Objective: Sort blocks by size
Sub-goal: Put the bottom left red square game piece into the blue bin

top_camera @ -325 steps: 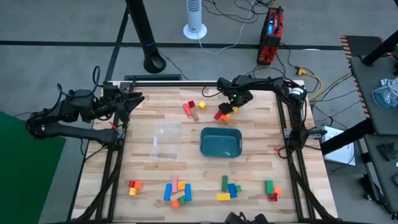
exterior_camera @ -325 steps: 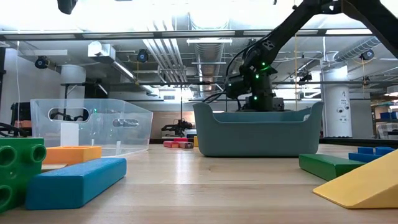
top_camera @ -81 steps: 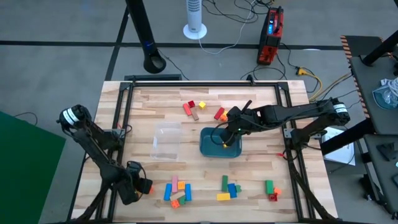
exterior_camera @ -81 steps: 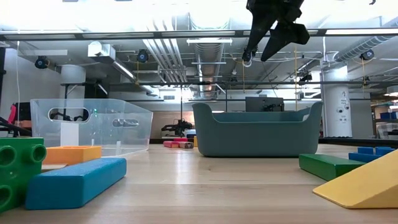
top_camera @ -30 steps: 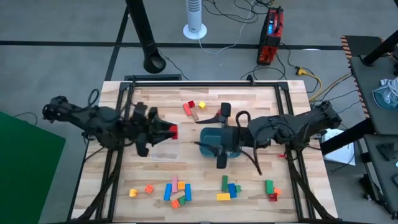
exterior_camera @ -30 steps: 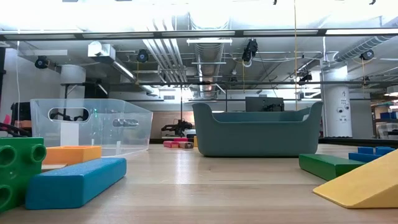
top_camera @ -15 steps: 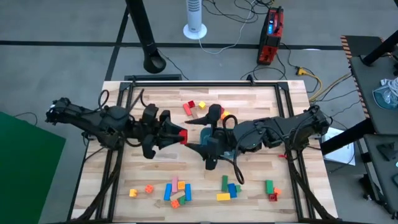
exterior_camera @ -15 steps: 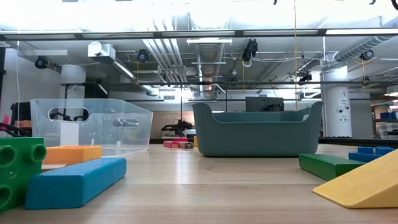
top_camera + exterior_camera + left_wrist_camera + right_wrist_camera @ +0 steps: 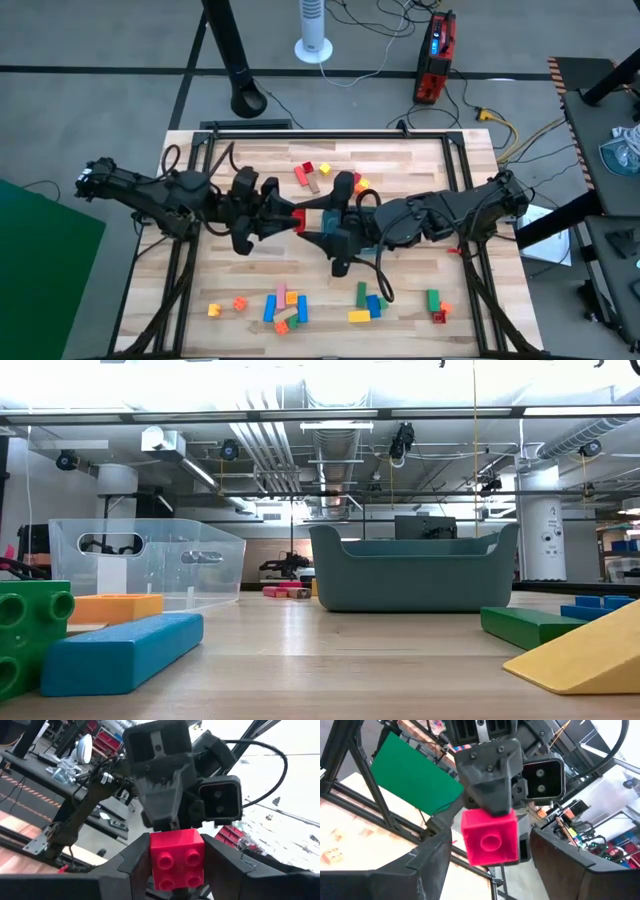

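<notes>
Red block, bearing no readable writing, sits clamped in the left gripper; the right gripper jaws stand apart.

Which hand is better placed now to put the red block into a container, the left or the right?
Probably the left. The left hand is shut on the red block, held high over the middle of the table. The right hand faces it with open fingers on either side, holding nothing.

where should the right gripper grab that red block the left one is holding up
The left gripper clamps the red block by two opposite sides, above the table. The free end facing the right gripper is the part to take. Probably come straight on, with open fingers closing on the two uncovered sides.
</notes>
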Available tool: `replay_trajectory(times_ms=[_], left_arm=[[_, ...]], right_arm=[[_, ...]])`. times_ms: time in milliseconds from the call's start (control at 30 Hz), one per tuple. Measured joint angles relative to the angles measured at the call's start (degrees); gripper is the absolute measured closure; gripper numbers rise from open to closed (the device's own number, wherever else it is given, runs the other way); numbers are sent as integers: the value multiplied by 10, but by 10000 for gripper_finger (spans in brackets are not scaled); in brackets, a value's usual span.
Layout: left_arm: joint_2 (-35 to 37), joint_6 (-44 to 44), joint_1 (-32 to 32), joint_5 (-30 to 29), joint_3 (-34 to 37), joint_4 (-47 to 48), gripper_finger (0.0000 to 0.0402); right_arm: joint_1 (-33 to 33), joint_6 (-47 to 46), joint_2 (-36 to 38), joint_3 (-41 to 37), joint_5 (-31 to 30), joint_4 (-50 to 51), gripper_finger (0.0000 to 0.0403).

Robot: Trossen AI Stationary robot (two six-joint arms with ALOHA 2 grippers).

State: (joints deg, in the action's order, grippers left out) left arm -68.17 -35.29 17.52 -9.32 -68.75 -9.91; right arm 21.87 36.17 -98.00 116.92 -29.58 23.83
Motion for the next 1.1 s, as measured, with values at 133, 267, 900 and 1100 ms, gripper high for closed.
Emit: replay_trajectory(times_ms=[133,267,900,1100], left_arm=[[-4,0,0,0,0,-2,254],[-10,0,0,0,0,-6,253],[25,-3,-10,-7,0,78,210],[82,-20,-21,-25,0,204,201]], right_arm=[[0,0,0,0,0,1,175],[0,5,0,0,1,1,202],[-5,-58,9,0,-5,63,274],[-45,-240,22,0,-4,234,268]])
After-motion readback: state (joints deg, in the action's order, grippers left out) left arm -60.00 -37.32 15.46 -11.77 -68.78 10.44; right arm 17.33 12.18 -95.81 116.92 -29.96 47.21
